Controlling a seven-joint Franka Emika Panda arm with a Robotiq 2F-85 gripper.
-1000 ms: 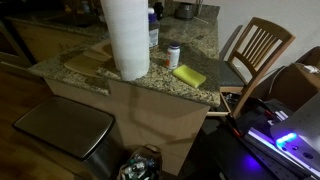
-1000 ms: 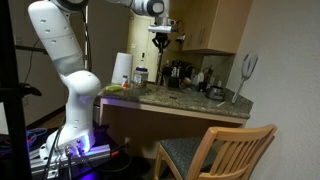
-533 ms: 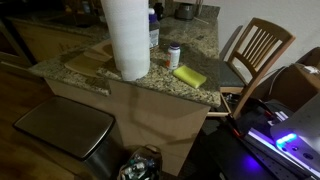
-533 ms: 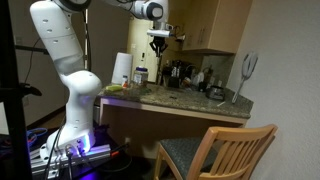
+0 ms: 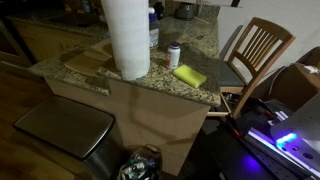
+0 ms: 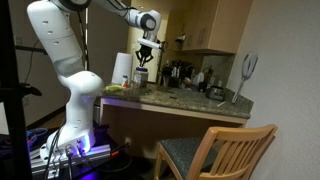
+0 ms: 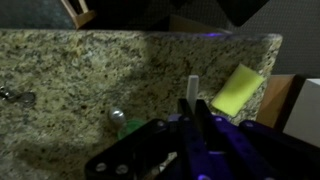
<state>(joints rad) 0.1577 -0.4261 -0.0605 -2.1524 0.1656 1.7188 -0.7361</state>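
I am hovering the hand above the granite tabletop, its fingers nearly closed with a thin white object showing between them. The small white bottle is standing upright near the tabletop's front edge, just beside the yellow sponge and near the tall paper towel roll. In the wrist view the sponge is lying flat to the right of the fingers. A wooden chair is standing beside the tabletop.

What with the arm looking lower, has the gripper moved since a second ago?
Yes: the gripper dropped toward the paper towel roll, away from the cabinet.
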